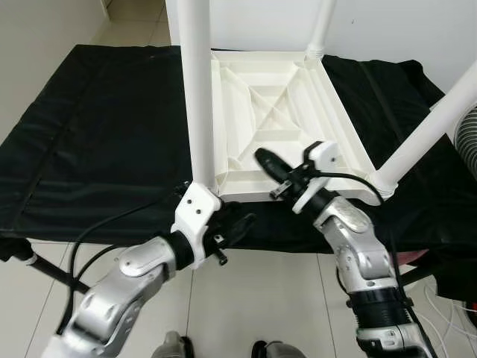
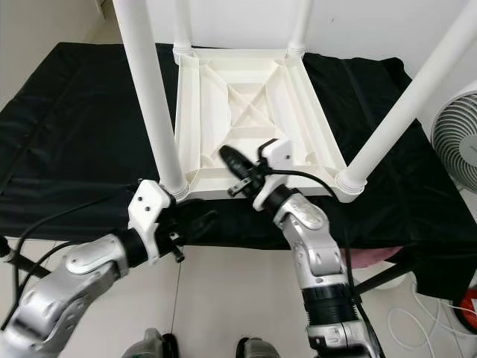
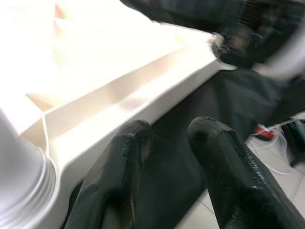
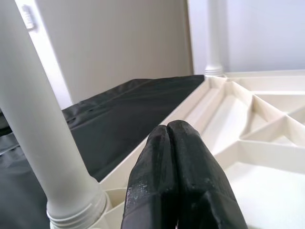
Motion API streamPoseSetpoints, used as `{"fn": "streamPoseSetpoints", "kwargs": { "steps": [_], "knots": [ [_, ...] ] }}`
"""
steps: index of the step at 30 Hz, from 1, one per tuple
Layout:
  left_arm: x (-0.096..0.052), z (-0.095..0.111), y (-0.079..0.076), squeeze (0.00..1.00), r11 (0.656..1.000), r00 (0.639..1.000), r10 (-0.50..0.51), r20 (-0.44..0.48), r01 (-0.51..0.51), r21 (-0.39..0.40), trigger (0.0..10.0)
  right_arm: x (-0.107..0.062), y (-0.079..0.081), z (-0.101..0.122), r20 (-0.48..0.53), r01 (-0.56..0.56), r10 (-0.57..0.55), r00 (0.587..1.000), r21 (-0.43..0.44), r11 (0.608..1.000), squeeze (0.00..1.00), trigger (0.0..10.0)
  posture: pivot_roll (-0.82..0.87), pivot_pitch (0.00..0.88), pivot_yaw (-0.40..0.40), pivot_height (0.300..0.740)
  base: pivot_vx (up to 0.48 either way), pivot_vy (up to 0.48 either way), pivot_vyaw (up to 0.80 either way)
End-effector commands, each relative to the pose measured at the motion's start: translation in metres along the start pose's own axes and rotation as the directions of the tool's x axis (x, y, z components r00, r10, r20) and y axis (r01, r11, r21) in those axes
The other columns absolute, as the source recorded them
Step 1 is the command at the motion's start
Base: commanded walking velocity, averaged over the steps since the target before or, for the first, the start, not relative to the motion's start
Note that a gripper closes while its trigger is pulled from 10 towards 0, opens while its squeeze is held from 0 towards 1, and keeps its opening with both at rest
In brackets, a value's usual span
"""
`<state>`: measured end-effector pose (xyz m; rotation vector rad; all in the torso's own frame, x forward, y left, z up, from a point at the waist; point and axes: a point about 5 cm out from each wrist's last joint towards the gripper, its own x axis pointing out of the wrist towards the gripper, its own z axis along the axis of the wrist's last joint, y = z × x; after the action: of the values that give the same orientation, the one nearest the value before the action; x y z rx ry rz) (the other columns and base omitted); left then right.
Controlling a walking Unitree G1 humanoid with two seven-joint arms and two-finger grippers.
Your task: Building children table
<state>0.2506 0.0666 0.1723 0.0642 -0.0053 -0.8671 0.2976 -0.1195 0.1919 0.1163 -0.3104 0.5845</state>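
**All four legs are in; the flip comes next**

You have the children's table top point(image 2: 246, 112) lying underside-up on the black-draped table point(image 2: 74, 134), ribs showing, with a white leg standing in each corner. The leg at the top's near left corner point(image 2: 153, 97) and the one at its near right corner point(image 2: 406, 104) both look seated in their sockets, so the fitting step seems about done.

Your left gripper point(image 1: 235, 224) sits just below the top's near edge, beside the near left corner, fingers point(image 3: 119, 171) spread with nothing between them. Your right gripper point(image 2: 237, 165) hovers over the near rim of the top, fingers pressed together and empty.

Next, I'd judge, you check each leg is tight, then take the frame at two opposite points to turn it upright; those long legs will swing wide.
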Motion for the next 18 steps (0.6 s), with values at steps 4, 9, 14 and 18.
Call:
{"fn": "streamPoseSetpoints", "kwargs": {
  "steps": [4, 9, 14, 18],
  "knots": [
    [0.016, -0.003, 0.003, 0.0, 0.998, 0.998, 0.057, -0.001, -0.057, 0.021, 10.0, -0.008, -0.009, 0.002, 0.019, 0.142, -0.141, 0.99, -0.041, 0.989, 0.0, 10.0, -0.08, 0.121, 0.012, 0.74, 0.0, 0.0, 0.0],
    [0.042, 0.001, 0.005, 0.0, 0.997, 0.997, 0.079, 0.005, -0.079, 0.001, 10.0, -0.016, -0.015, -0.007, -0.017, 0.265, -0.266, 0.964, -0.068, 0.962, 0.0, 10.0, -0.09, 0.116, 0.016, 0.74, 0.0, 0.0, 0.0],
    [0.058, 0.008, 0.001, 0.0, 0.998, 0.998, 0.065, 0.022, -0.065, 0.002, 10.0, -0.019, -0.017, -0.013, -0.037, 0.314, -0.317, 0.948, -0.068, 0.947, 0.0, 10.0, -0.1, 0.127, 0.02, 0.74, 0.0, 0.0, 0.0],
    [0.067, 0.01, -0.001, 0.0, 0.999, 0.999, 0.042, 0.028, -0.043, 0.021, 10.0, -0.026, -0.026, -0.013, -0.033, 0.38, -0.382, 0.923, -0.064, 0.923, 0.0, 10.0, -0.1, 0.129, 0.022, 0.74, 0.0, 0.0, 0.0]
  ]
}}
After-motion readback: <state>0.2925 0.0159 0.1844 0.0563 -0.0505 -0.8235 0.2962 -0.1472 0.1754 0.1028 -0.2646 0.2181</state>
